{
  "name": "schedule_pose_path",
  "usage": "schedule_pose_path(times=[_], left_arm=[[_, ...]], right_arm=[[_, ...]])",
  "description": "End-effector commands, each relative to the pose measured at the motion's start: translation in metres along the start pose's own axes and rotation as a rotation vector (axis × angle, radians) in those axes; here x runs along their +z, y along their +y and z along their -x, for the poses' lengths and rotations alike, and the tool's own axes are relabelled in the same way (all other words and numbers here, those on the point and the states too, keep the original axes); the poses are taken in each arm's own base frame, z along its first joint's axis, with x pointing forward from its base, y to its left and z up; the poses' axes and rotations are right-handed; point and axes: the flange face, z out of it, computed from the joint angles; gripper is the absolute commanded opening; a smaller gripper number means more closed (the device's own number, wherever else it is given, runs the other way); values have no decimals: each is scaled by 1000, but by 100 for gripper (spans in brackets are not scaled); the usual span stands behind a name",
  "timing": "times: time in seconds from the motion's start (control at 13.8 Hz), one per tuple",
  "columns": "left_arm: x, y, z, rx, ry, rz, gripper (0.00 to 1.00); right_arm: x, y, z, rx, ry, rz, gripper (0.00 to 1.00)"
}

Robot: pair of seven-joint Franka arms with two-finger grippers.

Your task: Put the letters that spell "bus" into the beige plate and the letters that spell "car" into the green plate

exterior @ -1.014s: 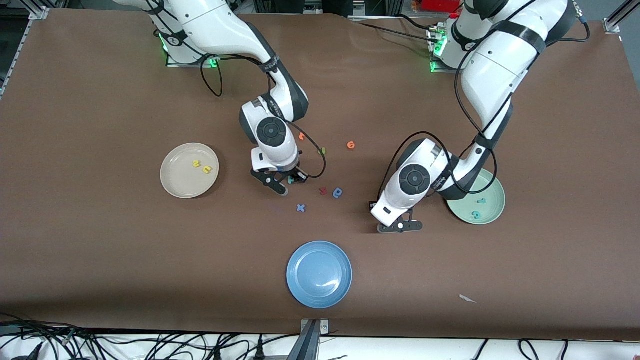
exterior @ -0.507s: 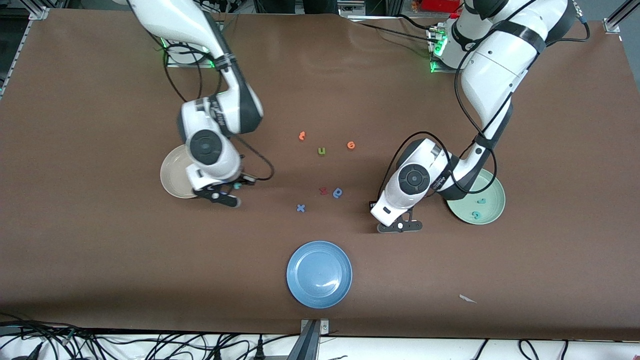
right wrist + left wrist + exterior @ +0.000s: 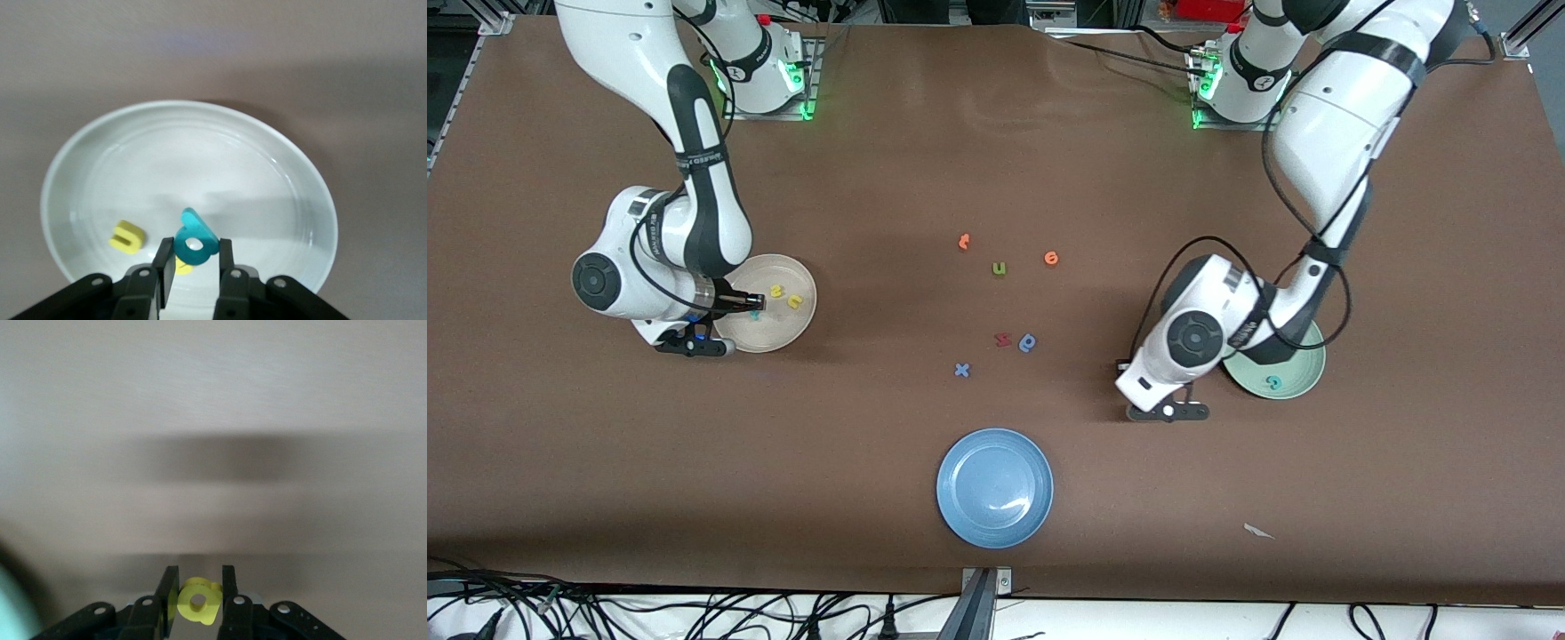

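Observation:
My right gripper [image 3: 195, 244] hangs low over the beige plate [image 3: 769, 336], shut on the teal "b" [image 3: 193, 237] [image 3: 755, 313]. The yellow "u" [image 3: 127, 237] and yellow "s" [image 3: 181, 269] lie in that plate beside it. My left gripper [image 3: 199, 575] is shut on the yellow "a" [image 3: 198, 603] over bare table, just beside the green plate [image 3: 1303, 378]. In the front view the left hand [image 3: 1152, 384] hides this letter. The teal "c" [image 3: 1273, 383] lies in the green plate. The left arm covers part of that plate, and the teal "r" is hidden.
A blue plate [image 3: 994, 487] sits near the front edge. Loose letters lie mid-table: two orange ones [image 3: 963, 241] [image 3: 1051, 258], an olive "u" [image 3: 999, 268], a red one [image 3: 1002, 339], a blue one [image 3: 1028, 342] and a blue "x" [image 3: 961, 370]. A white scrap [image 3: 1258, 531] lies toward the left arm's end.
My right arm swung from the table's middle to the beige plate, carrying the teal "b". My left arm shifted slightly toward the green plate and now covers more of it.

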Motion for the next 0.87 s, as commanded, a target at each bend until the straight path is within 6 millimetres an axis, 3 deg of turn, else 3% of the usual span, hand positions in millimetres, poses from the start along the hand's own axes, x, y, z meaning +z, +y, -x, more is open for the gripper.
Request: schedule_pose_path(times=[0.0, 0.22, 0.36, 0.43, 0.51, 0.58, 0.72, 0.8], left_arm=[[-34, -61, -2, 114, -38, -45, 17], [-23, -124, -2, 232, -123, -58, 17], [-13, -159, -4, 310, -131, -139, 20], [-13, -168, -6, 346, -131, -167, 62], [-18, -172, -8, 410, -127, -173, 94], [-24, -180, -11, 436, -120, -165, 100], [-46, -191, -13, 400, -97, -139, 100], [-54, -189, -12, 355, -90, -93, 100]], right_arm=[[2, -10, -1, -10, 5, -9, 100], [-17, -21, -4, -32, -4, -30, 100], [-53, -33, -9, -11, -19, -59, 100], [-72, -40, -11, -13, -32, -67, 100], [-96, -44, -15, -36, -30, -48, 100], [-119, -46, -18, -64, -20, -5, 100], [-169, -54, -16, -114, -3, 58, 100], [-198, -49, -13, -121, 11, 54, 100]])
